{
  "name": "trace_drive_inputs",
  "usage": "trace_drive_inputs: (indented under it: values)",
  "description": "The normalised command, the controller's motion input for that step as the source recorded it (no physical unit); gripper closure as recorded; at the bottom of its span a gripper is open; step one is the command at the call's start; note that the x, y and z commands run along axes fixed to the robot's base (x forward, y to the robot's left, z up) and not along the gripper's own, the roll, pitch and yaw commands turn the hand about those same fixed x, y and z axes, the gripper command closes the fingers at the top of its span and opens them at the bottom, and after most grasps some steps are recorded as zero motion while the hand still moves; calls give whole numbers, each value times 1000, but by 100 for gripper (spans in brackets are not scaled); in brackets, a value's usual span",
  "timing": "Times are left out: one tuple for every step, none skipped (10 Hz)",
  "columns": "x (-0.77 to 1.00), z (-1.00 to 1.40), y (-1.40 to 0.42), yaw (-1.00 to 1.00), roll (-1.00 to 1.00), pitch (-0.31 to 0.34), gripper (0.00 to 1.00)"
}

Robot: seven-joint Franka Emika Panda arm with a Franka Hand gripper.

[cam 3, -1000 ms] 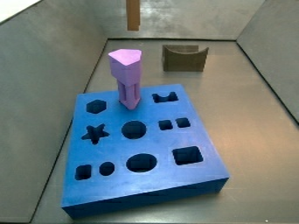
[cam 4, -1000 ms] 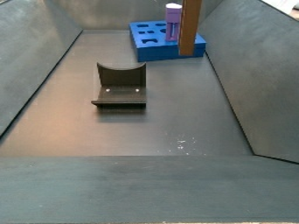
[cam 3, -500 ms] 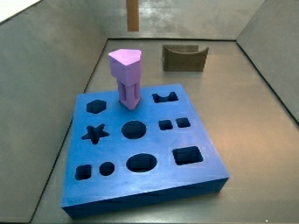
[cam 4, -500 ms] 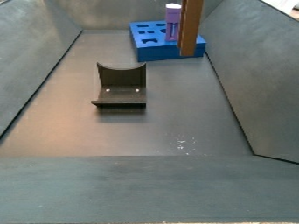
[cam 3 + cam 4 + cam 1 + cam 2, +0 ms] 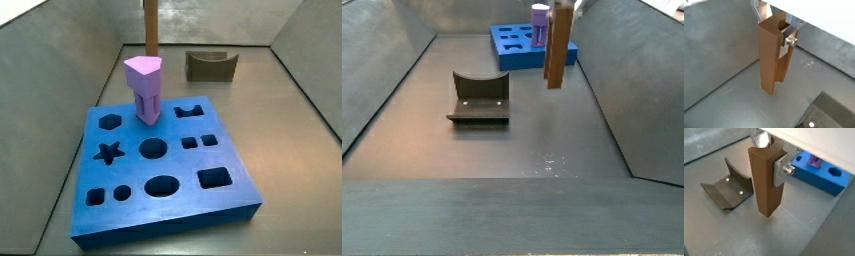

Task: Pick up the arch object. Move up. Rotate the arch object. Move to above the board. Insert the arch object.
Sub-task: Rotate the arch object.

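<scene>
The gripper [image 5: 783, 31] points straight down from above, its silver fingers [image 5: 783, 169] closed onto the upper end of the arch object [image 5: 764, 180], which hangs upright between them. In both wrist views the wooden prism's lower end is clear of the grey floor [image 5: 724, 60], touching nothing. In a side view the arch object [image 5: 556, 45] hangs in the air just in front of the board [image 5: 513, 44], its lower end below the level of the slab's top; the arm itself is out of frame there. In a side view the arch object [image 5: 150, 25] shows as a vertical bar behind the purple peg [image 5: 144, 88], which stands in the board [image 5: 160, 165] near its far edge. The fixture [image 5: 478, 97] sits on the floor, well apart from the board.
</scene>
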Motion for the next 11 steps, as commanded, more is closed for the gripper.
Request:
trace_drive_inputs:
  values:
    - [26,-972,2,39,-60,-58,100]
    - [24,-858,2,39,-60,-56,100]
    - [17,-578,1,39,-61,-55,100]
    - [18,-469,1,39,-61,-57,100]
    - [17,-198,1,40,-62,-56,100]
    - [0,0,0,40,-62,-58,0]
    - [0,1000,0,37,-64,-19,0]
    - [0,1000,0,37,-64,-19,0]
    - [-21,1000,-2,35,-65,17,0]
    - [-24,997,-2,34,-65,27,0]
    - [-8,706,1,31,-64,41,0]
